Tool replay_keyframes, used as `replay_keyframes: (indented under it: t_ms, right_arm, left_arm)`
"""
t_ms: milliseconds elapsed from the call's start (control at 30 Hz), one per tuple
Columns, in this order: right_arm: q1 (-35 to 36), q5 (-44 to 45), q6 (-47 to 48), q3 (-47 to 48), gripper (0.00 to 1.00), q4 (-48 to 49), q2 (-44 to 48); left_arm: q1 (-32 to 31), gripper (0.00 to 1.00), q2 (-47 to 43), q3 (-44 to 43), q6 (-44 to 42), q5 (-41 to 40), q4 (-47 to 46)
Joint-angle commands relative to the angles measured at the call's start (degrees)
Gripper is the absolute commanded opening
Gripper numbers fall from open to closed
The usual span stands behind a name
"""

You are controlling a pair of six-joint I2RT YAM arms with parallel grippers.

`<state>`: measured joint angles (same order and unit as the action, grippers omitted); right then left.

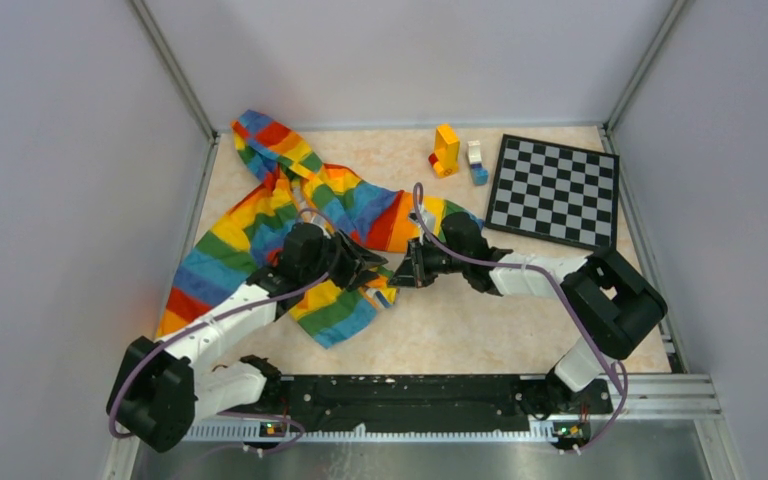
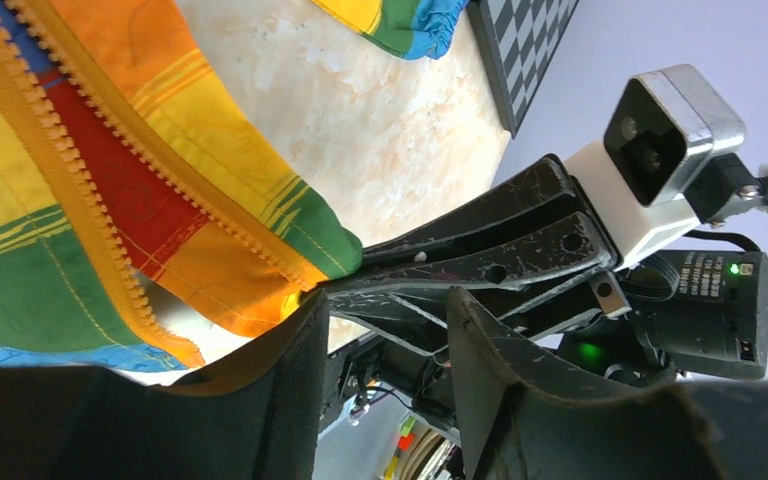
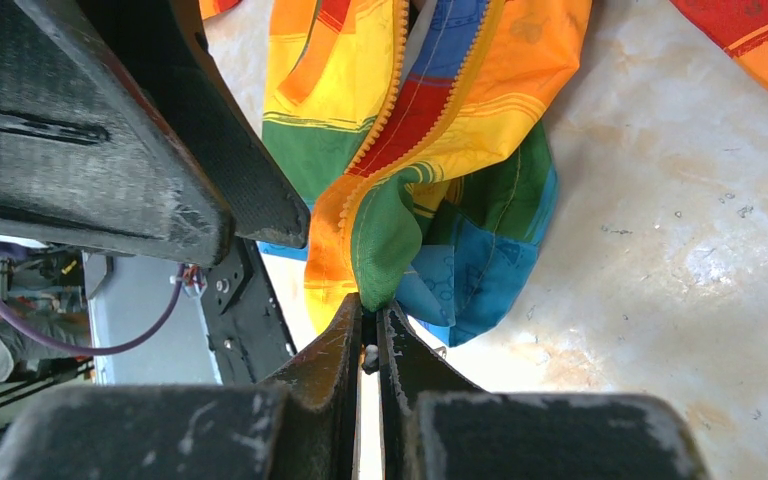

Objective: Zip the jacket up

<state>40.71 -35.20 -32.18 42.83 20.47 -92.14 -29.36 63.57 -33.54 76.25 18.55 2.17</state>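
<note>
So, jacket (image 1: 260, 215): limp, light, grab near zipper (image 3: 385, 120). My right end effector (image 3: 372, 305) pinches that hem; left end effector (image 2: 385, 300) spread, empty.

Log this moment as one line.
phase: zip not started | jacket: spread out, zipper open | right claw: shut on jacket's green hem corner | left claw: open, at zipper's lower end

Looking like a robotics lab test cell, showing plain grey panel walls (image 1: 60, 180) on aluminium posts (image 1: 172, 70) enclosing a marbled desk (image 1: 500, 320), a metal mounting rail (image 1: 660, 393), a checkerboard (image 1: 555, 190) and toy blocks (image 1: 447, 150).
</note>
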Motion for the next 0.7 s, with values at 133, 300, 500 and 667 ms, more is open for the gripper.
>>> replay_keyframes:
  t_ms: [133, 300, 500, 667]
  right_arm:
    - [-0.1, -0.8, -0.9, 1.4, 0.00, 3.2, 0.4]
    - [-0.1, -0.6, -0.9, 1.2, 0.00, 3.2, 0.4]
    - [-0.1, -1.5, -2.2, 0.9, 0.00, 4.3, 0.7]
    - [-0.1, -2.1, -2.8, 1.1, 0.00, 4.7, 0.6]
  left_arm:
    - [-0.3, 0.43, 0.8, 2.7, -0.8, -0.2, -4.1]
    - [-0.7, 0.44, 1.0, 2.6, -1.2, -0.5, -3.9]
    - [-0.8, 0.45, 2.3, 3.5, -1.2, -1.1, -6.6]
    - [-0.9, 0.42, 4.9, 2.9, -2.0, -1.3, -9.0]
